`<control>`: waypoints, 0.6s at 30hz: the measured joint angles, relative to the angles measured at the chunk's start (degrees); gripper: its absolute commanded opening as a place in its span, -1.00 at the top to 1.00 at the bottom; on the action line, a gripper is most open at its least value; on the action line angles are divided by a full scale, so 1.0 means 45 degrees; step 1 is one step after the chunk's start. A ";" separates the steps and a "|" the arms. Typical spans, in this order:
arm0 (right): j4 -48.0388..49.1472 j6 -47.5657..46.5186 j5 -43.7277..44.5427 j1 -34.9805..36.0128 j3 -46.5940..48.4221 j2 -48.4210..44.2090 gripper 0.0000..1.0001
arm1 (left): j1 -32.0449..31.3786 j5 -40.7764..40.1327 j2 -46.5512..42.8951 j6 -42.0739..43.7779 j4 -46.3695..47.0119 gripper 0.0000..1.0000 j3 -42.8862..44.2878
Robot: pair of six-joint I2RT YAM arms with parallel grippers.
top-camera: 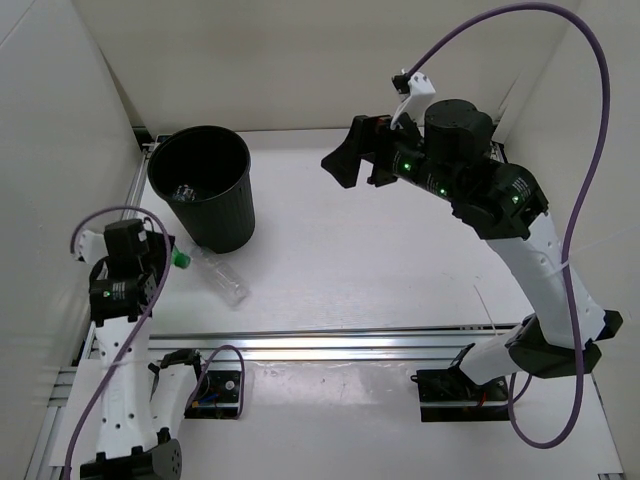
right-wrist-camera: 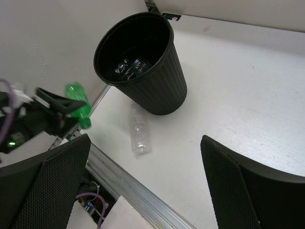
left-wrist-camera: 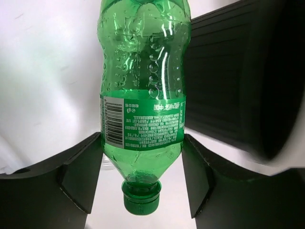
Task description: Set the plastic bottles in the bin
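My left gripper is shut on the translucent green bottle, gripping it by the shoulder just above its green cap, beside the black bin. The bin wall fills the right of the left wrist view. A plain clear bottle lies on the table in front of the bin and also shows in the right wrist view. Clear bottles lie at the bottom of the bin. My right gripper is open and empty, raised above the table's far middle.
A white wall stands close on the left of the bin. An aluminium rail crosses the table's near edge, with the arm bases and cables in front of it.
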 measured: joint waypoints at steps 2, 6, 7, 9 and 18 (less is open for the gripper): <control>0.0000 0.0015 -0.0131 0.0000 0.0005 0.0097 -1.00 | 0.0000 0.0117 -0.0034 -0.0092 0.0233 -0.23 0.1355; -0.0015 0.0073 -0.0384 0.0000 0.0005 0.0257 -1.00 | 0.0005 0.0680 0.0364 -0.0165 0.1447 -0.23 0.2861; -0.0015 0.0092 -0.0432 0.0000 0.0005 0.0282 -1.00 | 0.0005 0.0889 0.0753 -0.0155 0.1729 -0.23 0.3245; -0.0019 0.0117 -0.0525 0.0000 0.0005 0.0325 -1.00 | -0.0068 0.1253 0.1875 -0.0087 0.2390 -0.19 0.3973; -0.0097 0.0277 -0.1069 0.0000 0.0233 0.0452 -1.00 | -0.1608 0.2982 0.7771 0.1205 0.4022 -1.00 0.8446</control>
